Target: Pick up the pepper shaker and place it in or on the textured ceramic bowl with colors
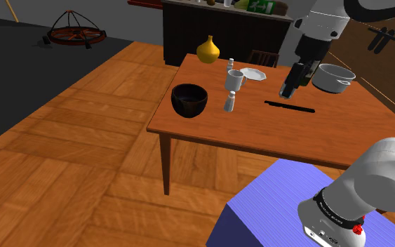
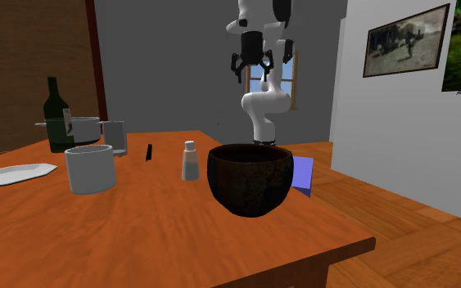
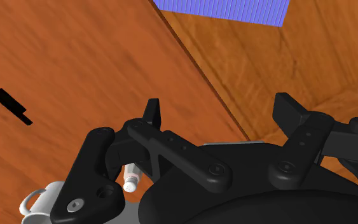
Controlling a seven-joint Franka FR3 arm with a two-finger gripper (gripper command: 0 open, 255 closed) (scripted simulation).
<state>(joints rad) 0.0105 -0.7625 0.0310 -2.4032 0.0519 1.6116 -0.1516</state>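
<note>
Approach phase, as judged: nothing grasped yet. The pincer (image 1: 288, 90) hangs high near the table's edge on the side of the robot's base, a thin black strip (image 1: 290, 106) well off to one side. Its fingers are spread wide with nothing between them, plain in the wrist view. The pepper shaker (image 1: 229, 102), small and white, stands upright on the table just beside the bowl (image 1: 189, 99), on the shoulder view's right of it and not touching; a white mug (image 1: 236, 80) sits just behind. It is well apart from the pincer, toward the shoulder view's left. A second small white shaker-like piece (image 1: 231, 65) stands behind the mug; which of the two holds pepper cannot be told for sure, so the one by the bowl is taken as target. The bowl renders dark brown-black, open side up, nothing seen in it. Next move likely calls for travel across to the shaker, descent with a finger either side of its narrow body, clear of mug and bowl rim, then closing; after that, a lift and a short carry over the bowl
</note>
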